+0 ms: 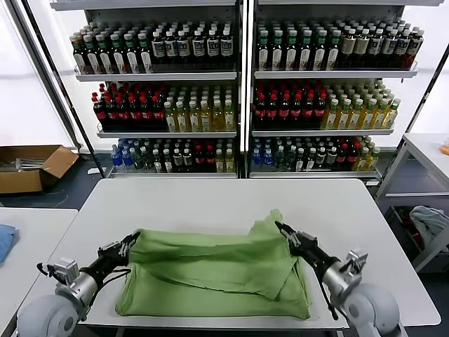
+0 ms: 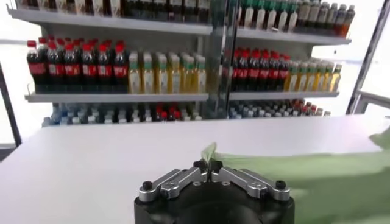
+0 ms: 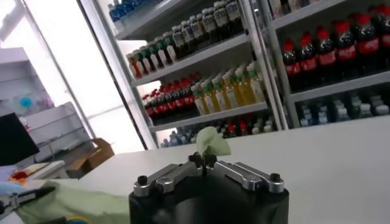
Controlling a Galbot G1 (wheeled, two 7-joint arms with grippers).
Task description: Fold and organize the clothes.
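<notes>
Left tool [image 1: 131,241] is clenched on a corner of the green polo shirt [image 1: 210,274]; right tool [image 1: 283,229] pinches the opposite corner, lifted into a peak. The shirt lies half-folded along the near edge of the white surface [image 1: 210,200]. Both pinches look thin: uneven pulling could slip a corner free or skew the fold.

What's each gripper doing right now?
Left gripper: shut on the shirt, at its left edge.
Right gripper: shut on the shirt, at its right corner.
</notes>
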